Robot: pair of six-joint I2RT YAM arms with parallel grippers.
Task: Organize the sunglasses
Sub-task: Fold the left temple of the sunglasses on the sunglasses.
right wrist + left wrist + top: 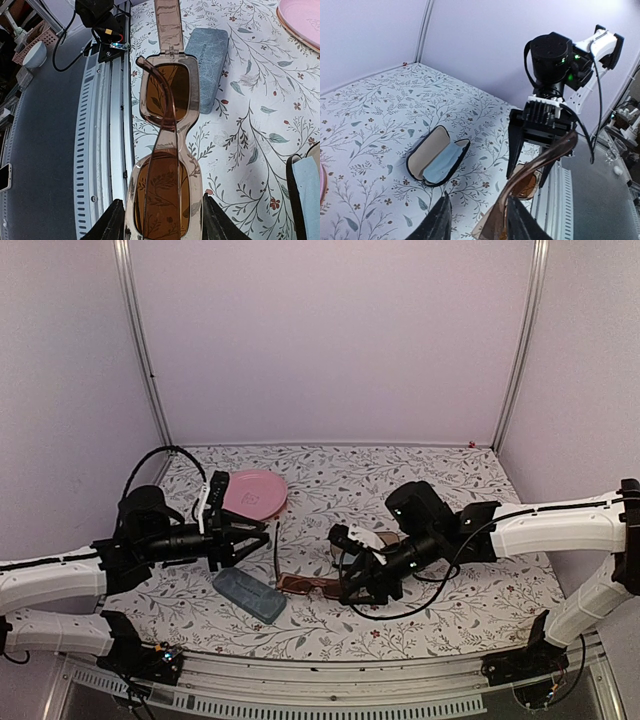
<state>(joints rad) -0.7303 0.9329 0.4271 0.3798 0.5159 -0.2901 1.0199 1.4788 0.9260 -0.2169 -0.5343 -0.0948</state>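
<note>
Brown sunglasses (165, 150): one pair; grey-blue case (250, 595), black case (427, 155), plate (255, 492): one each.

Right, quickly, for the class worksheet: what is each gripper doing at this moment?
Left gripper: open, jaws apart just short of one arm of the brown sunglasses.
Right gripper: closed, holding the brown sunglasses by the front frame.

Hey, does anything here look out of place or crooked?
Yes: the sunglasses in the right gripper are half folded. One temple lies across the lenses, the other sticks straight out beside the grey-blue case.
</note>
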